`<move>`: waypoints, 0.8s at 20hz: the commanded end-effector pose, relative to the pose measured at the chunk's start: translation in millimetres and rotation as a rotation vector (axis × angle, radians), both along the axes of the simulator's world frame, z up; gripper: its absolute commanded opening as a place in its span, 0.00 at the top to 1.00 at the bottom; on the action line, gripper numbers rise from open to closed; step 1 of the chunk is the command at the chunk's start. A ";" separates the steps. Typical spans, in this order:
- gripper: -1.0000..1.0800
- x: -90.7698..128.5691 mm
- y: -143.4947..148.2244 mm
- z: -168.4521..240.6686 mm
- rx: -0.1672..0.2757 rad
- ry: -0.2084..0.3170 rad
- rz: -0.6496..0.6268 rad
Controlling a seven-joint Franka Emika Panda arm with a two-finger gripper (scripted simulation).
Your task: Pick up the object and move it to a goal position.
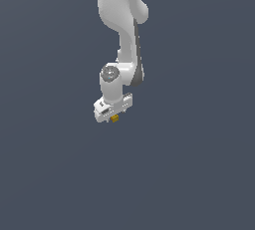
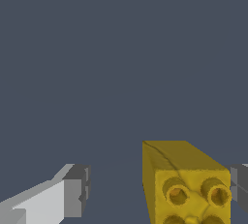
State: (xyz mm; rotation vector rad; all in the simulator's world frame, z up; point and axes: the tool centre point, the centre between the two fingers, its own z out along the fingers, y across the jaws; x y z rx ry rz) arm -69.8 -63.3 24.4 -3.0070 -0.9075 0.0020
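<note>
The object (image 2: pixel 186 184) is a small yellow-orange block with round studs on its near face. In the wrist view it stands between my fingers, close against one grey pad (image 2: pixel 239 188) and well apart from the other pad (image 2: pixel 75 195). My gripper (image 2: pixel 158 191) is open around it. In the exterior view the white gripper (image 1: pixel 111 113) points down from the arm, and the object (image 1: pixel 114 118) shows as a tiny yellow speck just below the fingers. Whether the block rests on the ground is not clear.
A plain dark blue-grey surface (image 1: pixel 199 174) fills both views. The white arm (image 1: pixel 122 30) comes down from the top middle of the exterior view. No goal marker shows.
</note>
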 end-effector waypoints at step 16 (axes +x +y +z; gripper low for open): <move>1.00 0.8 -0.3 2.0 0.000 -0.001 0.000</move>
